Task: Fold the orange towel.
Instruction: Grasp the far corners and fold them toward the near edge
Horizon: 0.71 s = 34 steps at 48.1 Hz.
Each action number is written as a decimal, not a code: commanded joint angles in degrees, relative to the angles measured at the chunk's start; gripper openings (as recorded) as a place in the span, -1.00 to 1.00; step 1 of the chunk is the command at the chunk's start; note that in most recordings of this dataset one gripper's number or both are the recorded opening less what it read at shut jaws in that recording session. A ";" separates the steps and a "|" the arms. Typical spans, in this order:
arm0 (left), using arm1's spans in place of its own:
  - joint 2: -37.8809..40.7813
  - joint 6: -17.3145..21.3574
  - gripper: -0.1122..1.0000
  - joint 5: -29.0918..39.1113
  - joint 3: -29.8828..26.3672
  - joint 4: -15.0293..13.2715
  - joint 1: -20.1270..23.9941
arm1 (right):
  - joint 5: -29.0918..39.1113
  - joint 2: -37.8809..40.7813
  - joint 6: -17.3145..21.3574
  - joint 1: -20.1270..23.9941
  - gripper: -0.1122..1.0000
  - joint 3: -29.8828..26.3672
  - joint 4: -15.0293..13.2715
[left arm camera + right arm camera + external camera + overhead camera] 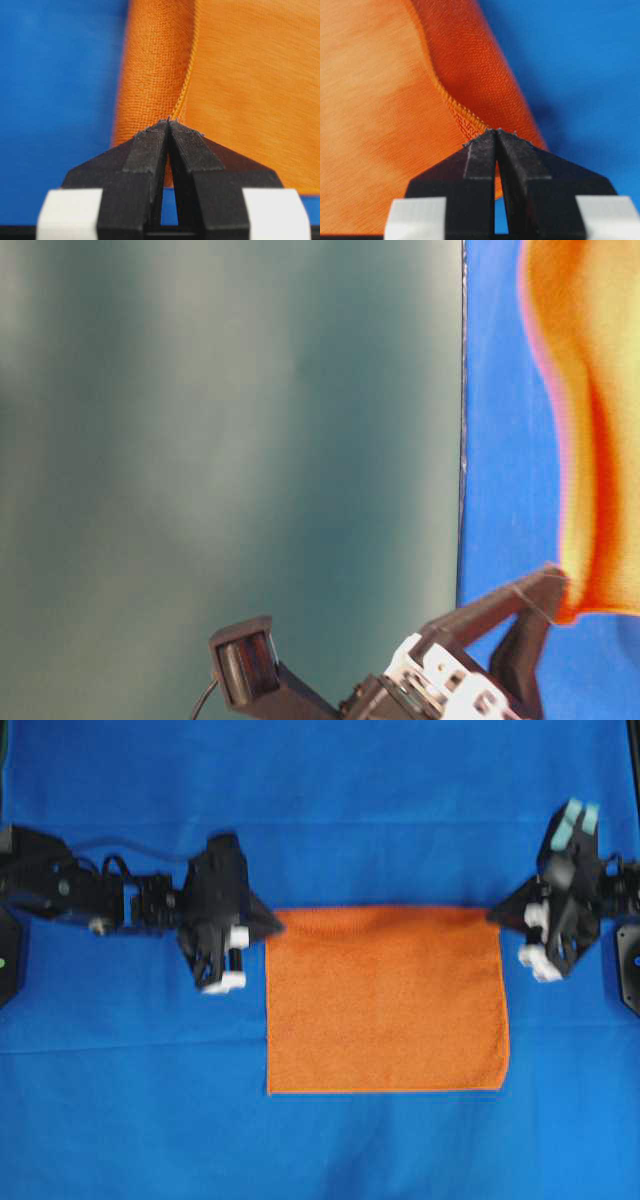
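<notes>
Both arms are matte black with angular housings. Each end effector, the left end effector (272, 927) and the right end effector (494, 910), has wedge-shaped black fingers (150, 150) seated in white blocks; a thin black cable (130, 850) loops above the left arm.

Blue tablecloth (320, 790), grey-green wall (230, 440)

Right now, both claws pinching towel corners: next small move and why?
Probably carry both corners together toward the near edge. The left claw and right claw are each shut on a far corner of the orange towel, lifted with a layer curling beneath, while the near edge lies flat on the blue cloth.
</notes>
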 commanded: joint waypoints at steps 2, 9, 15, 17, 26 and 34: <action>-1.23 -0.44 -0.80 0.97 -0.79 0.09 -3.96 | 1.76 -1.05 2.99 5.36 -0.78 -0.62 0.26; -1.23 -1.67 -0.80 2.29 -1.58 0.09 -10.37 | 3.78 -0.62 8.88 13.36 -0.78 -0.70 0.26; -0.70 -4.31 -0.80 3.16 -3.16 0.09 -14.68 | 3.78 -0.09 12.57 18.98 -0.78 -0.88 0.26; -0.35 -5.19 -0.80 3.69 -3.60 0.09 -15.64 | 3.78 0.18 13.71 20.74 -0.78 -1.05 0.35; 0.97 -7.47 -0.80 6.24 -5.71 0.09 -18.63 | 3.69 1.76 16.61 25.93 -0.78 -1.58 0.26; 1.67 -7.47 -0.80 8.44 -7.03 0.09 -20.57 | 2.99 4.04 18.98 30.06 -0.78 -2.55 0.26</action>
